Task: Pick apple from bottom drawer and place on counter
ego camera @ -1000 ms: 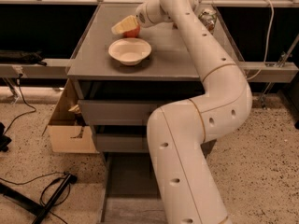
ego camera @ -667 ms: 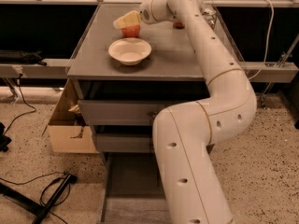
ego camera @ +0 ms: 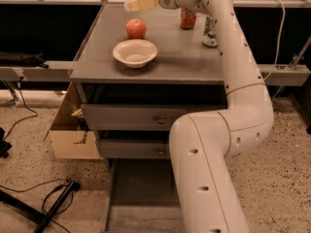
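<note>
The apple (ego camera: 136, 28) sits on the table (ego camera: 184, 57), at 12 o'clock from the bowl (ego camera: 135, 52). The claw (ego camera: 141, 2) hangs above it, holding nothing; how wide it is open I cannot tell. The apple looks light, hard and smooth, and it may roll. Grab its round middle.

A robotics lab: speckled terrazzo floor (ego camera: 34, 130), loose black cables (ego camera: 29, 186), a brown cardboard box (ego camera: 73, 142), and a white robot arm (ego camera: 233, 57) with its gripper (ego camera: 141, 2) above the far edge of the flat grey counter (ego camera: 180, 47).
</note>
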You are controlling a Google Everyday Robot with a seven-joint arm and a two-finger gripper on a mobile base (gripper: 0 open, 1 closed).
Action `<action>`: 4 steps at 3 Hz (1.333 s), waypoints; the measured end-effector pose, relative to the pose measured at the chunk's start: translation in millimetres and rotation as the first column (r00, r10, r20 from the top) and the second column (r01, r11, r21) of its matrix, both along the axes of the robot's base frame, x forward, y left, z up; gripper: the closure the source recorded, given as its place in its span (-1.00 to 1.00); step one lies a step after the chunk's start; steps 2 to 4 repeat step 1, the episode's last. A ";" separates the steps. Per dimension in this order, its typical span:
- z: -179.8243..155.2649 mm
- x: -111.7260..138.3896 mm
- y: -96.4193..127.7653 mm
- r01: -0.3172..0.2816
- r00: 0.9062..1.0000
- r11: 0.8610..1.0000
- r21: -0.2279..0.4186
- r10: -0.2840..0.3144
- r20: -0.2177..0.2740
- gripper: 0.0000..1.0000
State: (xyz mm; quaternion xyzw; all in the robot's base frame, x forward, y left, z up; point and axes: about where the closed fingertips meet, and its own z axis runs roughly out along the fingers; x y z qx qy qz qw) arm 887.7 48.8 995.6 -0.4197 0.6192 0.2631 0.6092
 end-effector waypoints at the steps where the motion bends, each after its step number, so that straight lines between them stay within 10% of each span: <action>1: -29.8 -2.2 -5.6 0.003 1.000 0.999 -0.053 -0.003 0.007 -1.00; 4: -29.8 -2.2 -5.6 0.003 1.000 0.999 -0.053 -0.003 0.007 -1.00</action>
